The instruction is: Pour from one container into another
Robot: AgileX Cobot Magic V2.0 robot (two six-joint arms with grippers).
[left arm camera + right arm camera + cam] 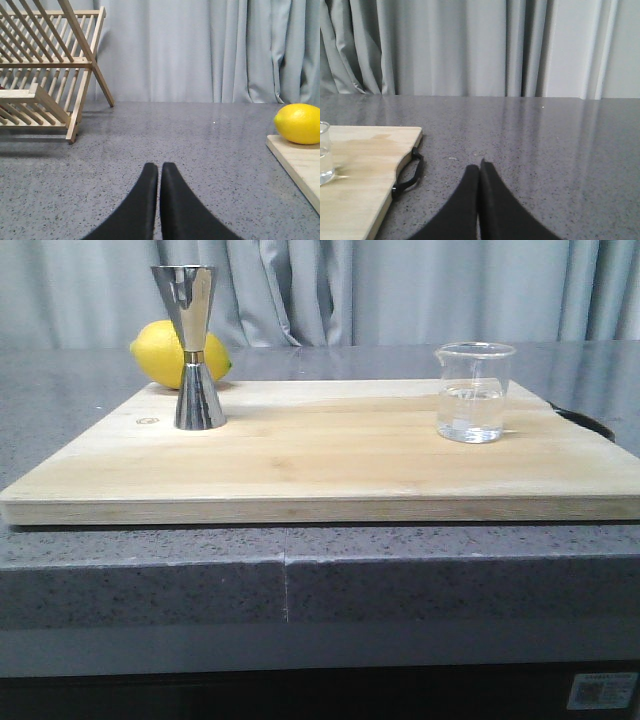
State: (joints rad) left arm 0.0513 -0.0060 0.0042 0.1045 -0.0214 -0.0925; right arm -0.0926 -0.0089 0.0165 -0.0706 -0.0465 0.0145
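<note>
Granite desk front edge: nearest to me in the front view, the speckled grey desk shows a seam and no arm over it; I see neither arm in that view.
Left hand: in its wrist view my left hand has both black fingers pressed together, nothing between them, low over bare desk.
Right hand: my right hand is likewise closed and holding nothing, over bare desk just off the board's handle side.
Board: the wooden cutting board carries both task things; its black handle sits at the right end, near my right hand.
Beaker: the clear glass beaker stands upright on the board's right part, some clear liquid in the bottom, pouring lip toward the left. In the right wrist view only its edge shows, across the board corner from the hand.
Nearer arm: I judge the right, since the beaker lies on its side of the board.
Jigger: the steel jigger stands upright on the left part, well apart from the beaker, long axis vertical, open cup up.
Open room: bare board lies between the two, wide enough, I judge, to carry the beaker across.
Lemon: the lemon sits just behind the jigger at the far edge; I'd mind it when tilting.
Rack: a wooden dish rack stands further left, clear of the board.
</note>
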